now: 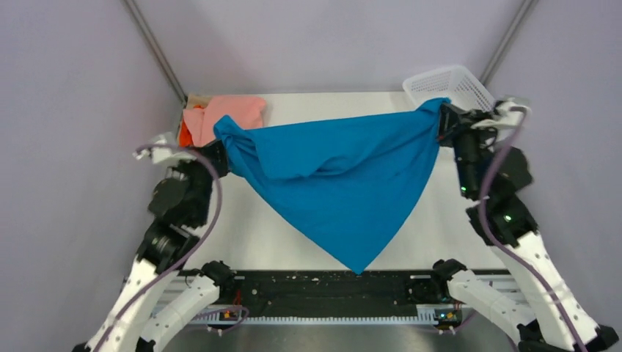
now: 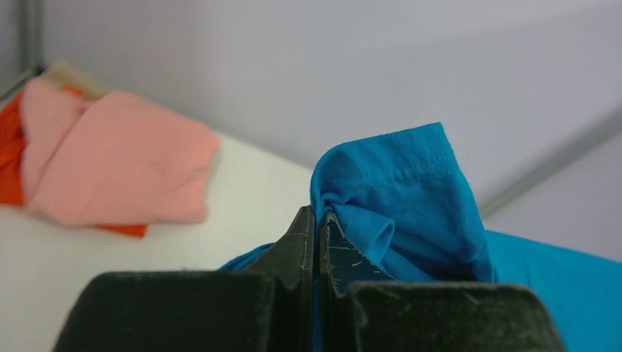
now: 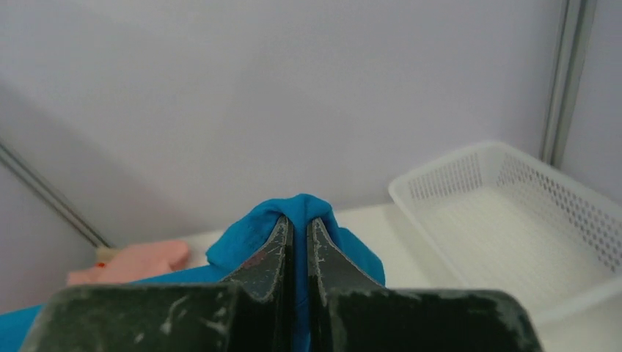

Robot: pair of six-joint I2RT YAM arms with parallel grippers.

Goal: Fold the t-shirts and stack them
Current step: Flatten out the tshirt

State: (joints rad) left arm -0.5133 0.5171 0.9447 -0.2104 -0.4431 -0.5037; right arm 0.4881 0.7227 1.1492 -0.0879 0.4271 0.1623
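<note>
The bright blue t-shirt [image 1: 341,180] hangs stretched in the air between both grippers, its lowest corner pointing down toward the table's near edge. My left gripper [image 1: 220,150] is shut on its left end, where the hemmed cloth [image 2: 396,198] bunches over the closed jaws [image 2: 317,220]. My right gripper [image 1: 444,117] is shut on its right end, where the cloth [image 3: 301,209] wraps over the closed jaws [image 3: 297,227]. The salmon-pink t-shirt [image 1: 227,111] lies folded at the far left on top of the orange t-shirt [image 1: 186,136]; both also show in the left wrist view [image 2: 117,169] [image 2: 11,154].
A white plastic mesh basket [image 1: 447,84] stands at the far right corner, also in the right wrist view [image 3: 513,213]. The white table [image 1: 264,235] lies under the hanging shirt. Purple walls with metal poles close the space on three sides.
</note>
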